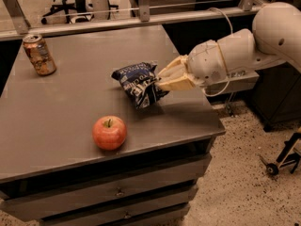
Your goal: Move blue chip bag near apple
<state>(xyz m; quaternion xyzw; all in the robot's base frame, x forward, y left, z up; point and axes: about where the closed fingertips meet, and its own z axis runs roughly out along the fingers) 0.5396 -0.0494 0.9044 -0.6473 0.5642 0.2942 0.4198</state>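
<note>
The blue chip bag is a crinkled navy bag with white lettering, held just above the grey table top near its right side. My gripper reaches in from the right on a white arm and is shut on the bag's right edge with its tan fingers. The apple is red-orange with a short stem and sits near the table's front edge, a little below and left of the bag, apart from it.
An orange-brown drink can stands upright at the table's back left corner. Drawers run under the table front. A metal rail runs behind the table. A wheeled stand is on the speckled floor at right.
</note>
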